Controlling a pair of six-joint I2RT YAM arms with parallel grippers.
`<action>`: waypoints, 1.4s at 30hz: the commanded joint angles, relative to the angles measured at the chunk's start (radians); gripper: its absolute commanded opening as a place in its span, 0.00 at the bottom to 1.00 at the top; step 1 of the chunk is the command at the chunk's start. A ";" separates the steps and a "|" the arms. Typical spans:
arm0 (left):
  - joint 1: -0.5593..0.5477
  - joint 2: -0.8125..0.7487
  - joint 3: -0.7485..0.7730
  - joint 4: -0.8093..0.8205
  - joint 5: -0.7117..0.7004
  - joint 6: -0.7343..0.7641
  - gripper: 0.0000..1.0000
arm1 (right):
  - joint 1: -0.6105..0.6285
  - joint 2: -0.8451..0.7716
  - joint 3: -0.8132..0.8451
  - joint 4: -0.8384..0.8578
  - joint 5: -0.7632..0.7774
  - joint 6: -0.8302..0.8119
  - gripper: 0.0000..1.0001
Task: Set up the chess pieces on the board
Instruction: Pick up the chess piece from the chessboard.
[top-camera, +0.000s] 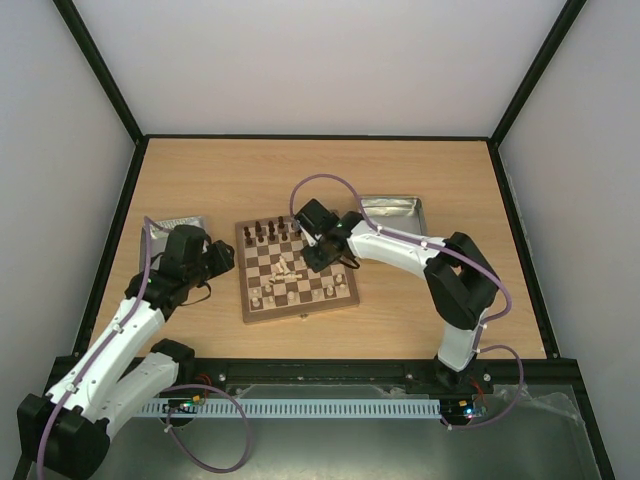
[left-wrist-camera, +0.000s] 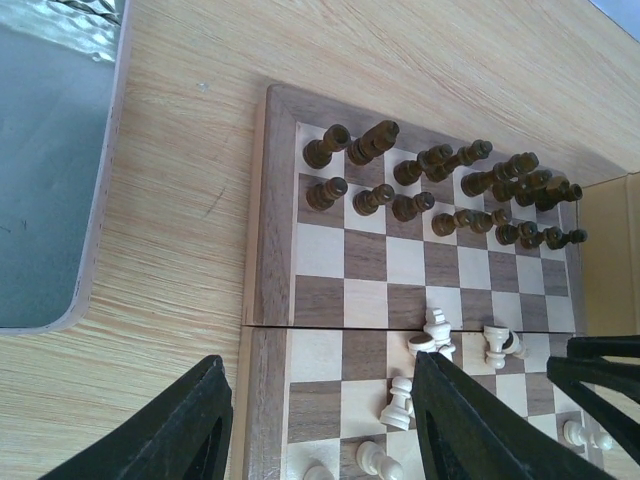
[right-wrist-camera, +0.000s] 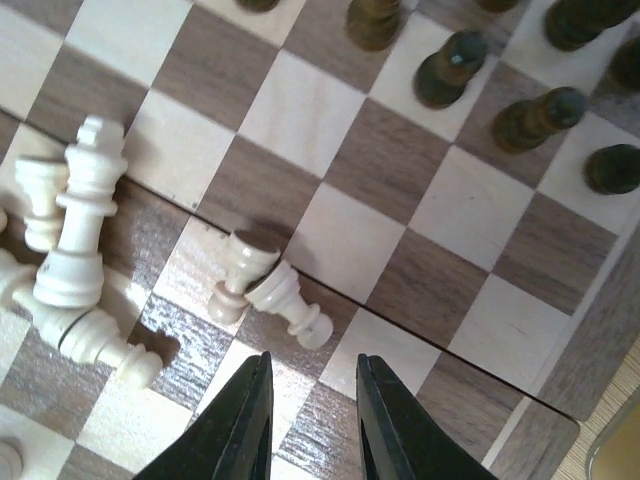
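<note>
The task is judged to be done only in part. On the board (left-wrist-camera: 272, 200) the dark chessmen (left-wrist-camera: 367, 143) are seen standing in two rows along the far side, so that side seems finished. Of the pale chess pieces (top-camera: 285, 268), a few appear to stand on the near row (top-camera: 290, 296), but their exact number cannot be told from above. Several others lie fallen in the middle of the board. A heap with a pale king (right-wrist-camera: 78, 215) is seen at the left of the right wrist view, and two pale pawns (right-wrist-camera: 285, 295) lie touching each other just beyond the fingers.

The right gripper (right-wrist-camera: 315, 360) is held low over the board near these two pawns. Its jaws are only narrowly apart and nothing is gripped between them. The left gripper (left-wrist-camera: 320, 400) is held at the left edge of the board, beside a metal tin (left-wrist-camera: 40, 170). Its jaws are wide apart and nothing is held.

What is left, by this judgement, is to lift the fallen pale pieces one by one and set them upright on the two near rows.
</note>
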 joint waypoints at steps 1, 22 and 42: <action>0.007 0.005 -0.011 0.002 0.009 0.013 0.52 | -0.002 0.012 -0.012 -0.047 -0.033 -0.138 0.23; 0.008 0.018 -0.003 0.002 0.011 0.018 0.52 | -0.010 0.134 0.043 -0.017 -0.005 -0.271 0.27; 0.006 0.034 -0.028 0.095 0.216 0.014 0.56 | -0.010 0.058 -0.029 0.087 -0.093 -0.267 0.04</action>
